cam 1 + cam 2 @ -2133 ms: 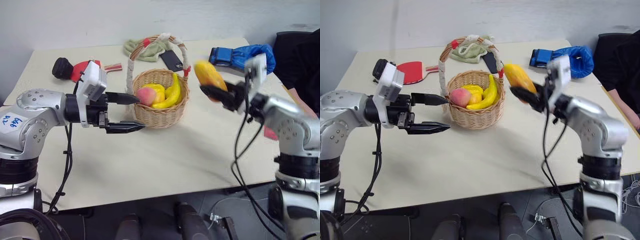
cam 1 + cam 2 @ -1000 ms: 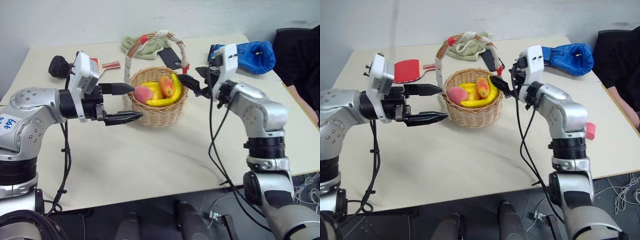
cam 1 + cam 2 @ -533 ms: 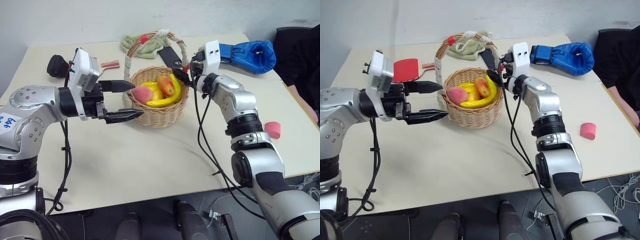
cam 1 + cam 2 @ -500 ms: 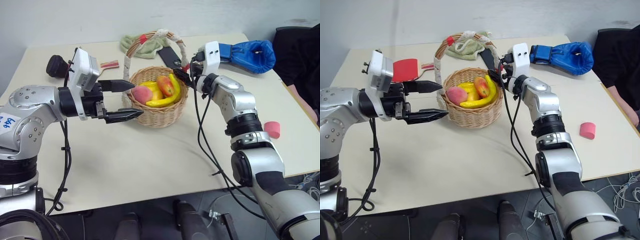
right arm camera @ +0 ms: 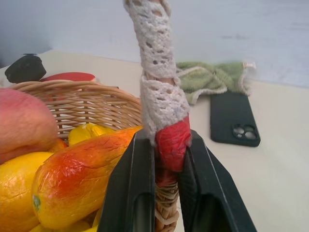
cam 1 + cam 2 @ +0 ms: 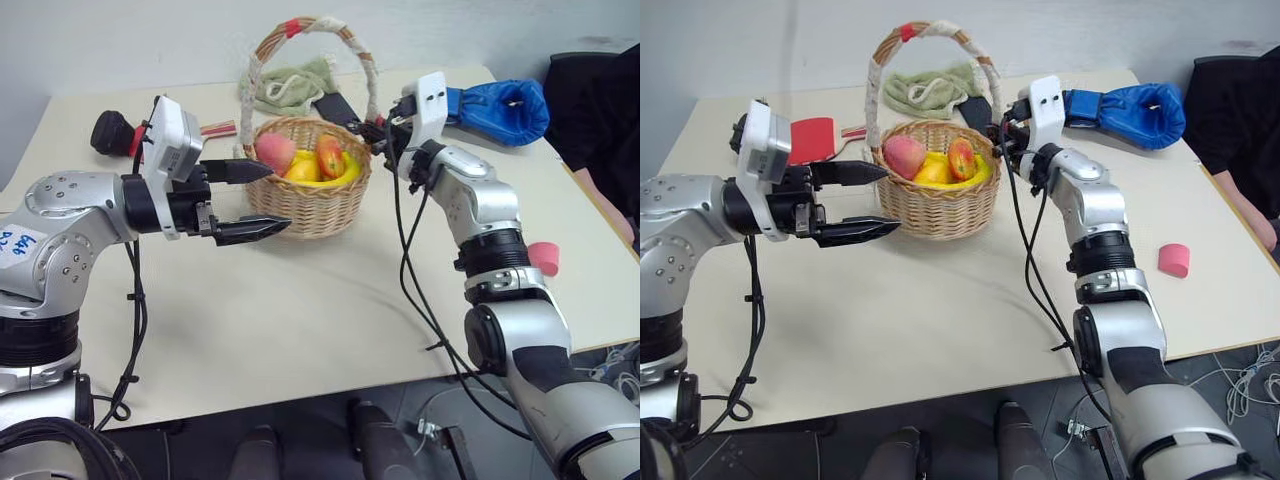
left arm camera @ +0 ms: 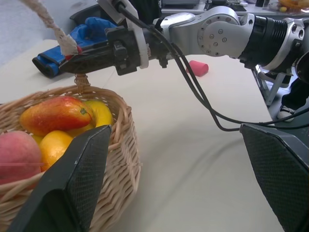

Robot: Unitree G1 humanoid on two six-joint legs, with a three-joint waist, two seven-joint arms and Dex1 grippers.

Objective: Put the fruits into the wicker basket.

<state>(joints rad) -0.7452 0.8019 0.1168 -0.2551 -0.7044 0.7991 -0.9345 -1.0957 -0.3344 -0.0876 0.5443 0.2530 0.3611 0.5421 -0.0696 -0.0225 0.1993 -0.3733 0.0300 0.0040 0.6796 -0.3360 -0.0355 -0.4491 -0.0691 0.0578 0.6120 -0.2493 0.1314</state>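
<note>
The wicker basket is being lifted off the table with its arched handle upright. Inside lie the fruits: a pink peach, an orange-red mango and a yellow banana. My right gripper is shut on the handle's right foot, its fingers clamping the red band just above the rim. My left gripper is open at the basket's left side. One finger is level with the peach, the other by the basket wall, and it holds nothing.
Behind the basket lie a green cloth and a black phone. A blue boxing glove is back right, a red paddle back left. A small pink block sits near the right edge, beside a person in dark clothing.
My right gripper has closed on the foot of the basket handle. The handle and the basket have risen together, tipping slightly. The left gripper has stayed put.
</note>
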